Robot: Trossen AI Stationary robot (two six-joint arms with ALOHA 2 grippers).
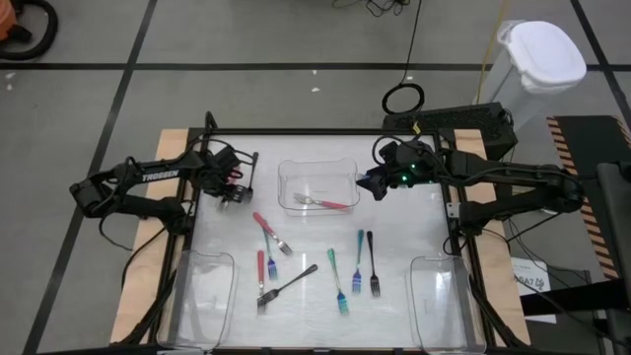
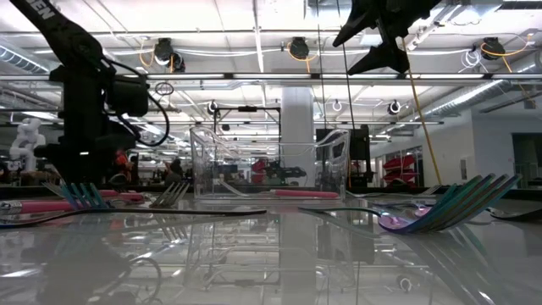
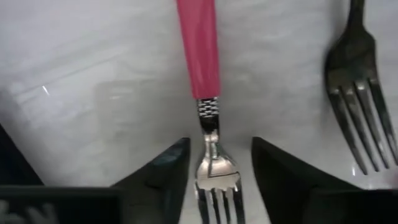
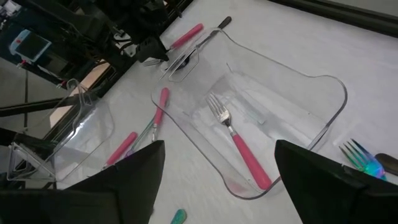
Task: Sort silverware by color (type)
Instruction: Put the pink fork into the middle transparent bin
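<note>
My left gripper (image 1: 234,192) (image 3: 219,149) is low over the table's far left, open. Its fingers stand on either side of the neck of a pink-handled fork (image 3: 200,56) lying flat, without touching it. A dark grey fork (image 3: 359,93) lies beside it. My right gripper (image 1: 373,185) (image 4: 219,146) hangs open and empty, high above the clear middle tray (image 4: 336,87). One pink-handled fork (image 4: 239,149) lies in that tray. More pink forks (image 1: 266,229), two grey forks (image 1: 288,284) and teal and blue forks (image 1: 337,278) lie flat on the table nearer me.
Two more clear trays stand at the near left (image 1: 202,296) and near right (image 1: 439,296) corners. The loose forks lie spread between them across the table's middle. A white bin (image 1: 542,59) stands on the floor beyond the far right corner.
</note>
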